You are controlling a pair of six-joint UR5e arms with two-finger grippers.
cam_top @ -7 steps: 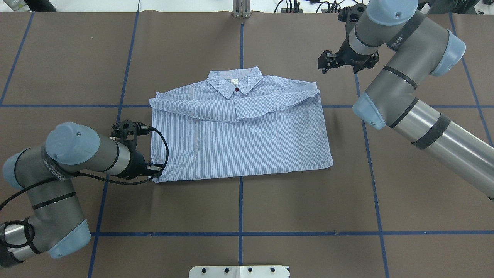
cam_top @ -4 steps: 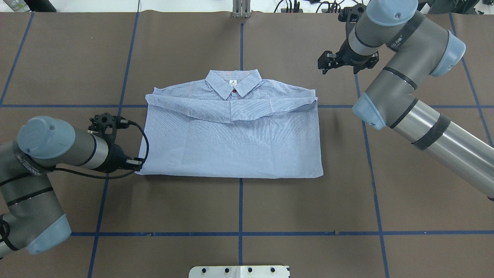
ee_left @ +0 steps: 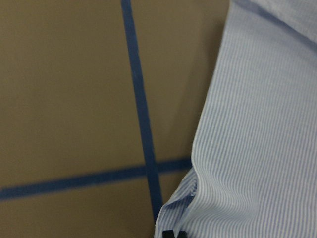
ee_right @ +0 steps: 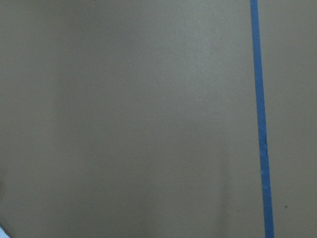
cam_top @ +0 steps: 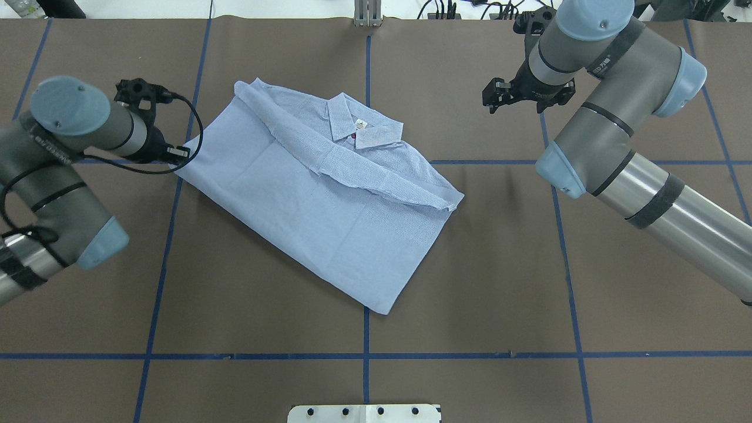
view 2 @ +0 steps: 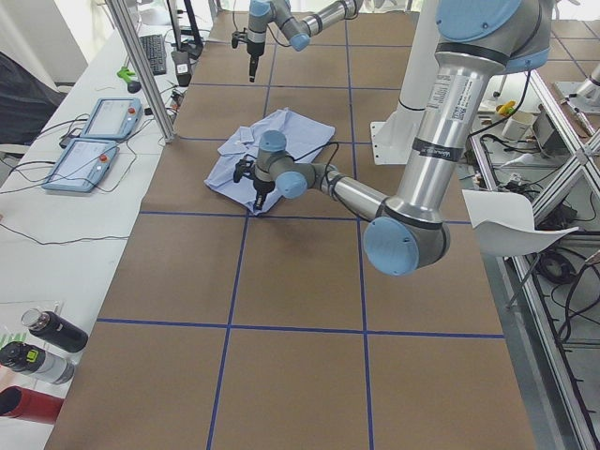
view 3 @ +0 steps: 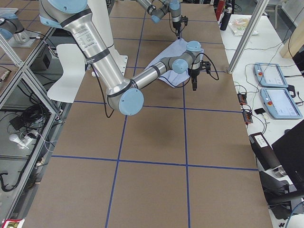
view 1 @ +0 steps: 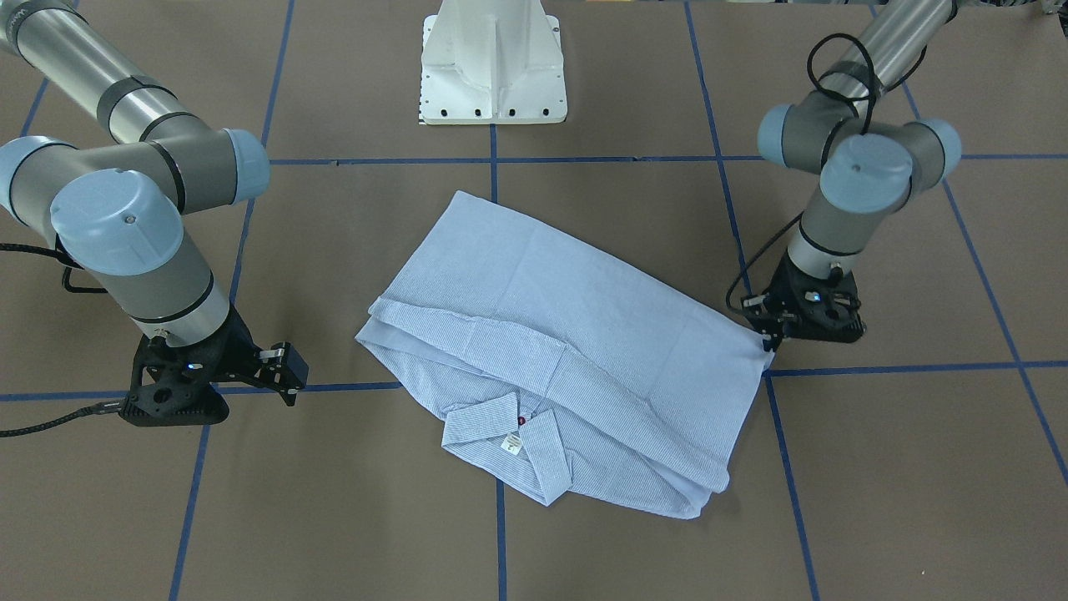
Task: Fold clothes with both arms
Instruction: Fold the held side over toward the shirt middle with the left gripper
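The light blue striped shirt (cam_top: 317, 194) lies folded on the brown table, turned diagonally, with its collar and white neck label (cam_top: 360, 124) toward the far side. It also shows in the front view (view 1: 576, 351). My left gripper (cam_top: 176, 156) is shut on the shirt's left corner, low at the table; in the front view (view 1: 772, 340) it sits at the shirt's right tip. The left wrist view shows striped fabric (ee_left: 257, 148) pinched at the fingertips (ee_left: 168, 233). My right gripper (cam_top: 521, 95) hangs empty over bare table, well right of the shirt. No fingertip shows in its wrist view, so it looks open.
Blue tape lines (cam_top: 365, 355) grid the brown table. The white pedestal base (view 1: 492, 67) stands at the robot's side of the table. Two teach pendants (view 2: 94, 141) and several bottles (view 2: 42, 342) lie on the side bench beyond the far table edge.
My left gripper has moved away from the robot, dragging the shirt's corner with it. The shirt has swung from square to diagonal. The right arm has not moved.
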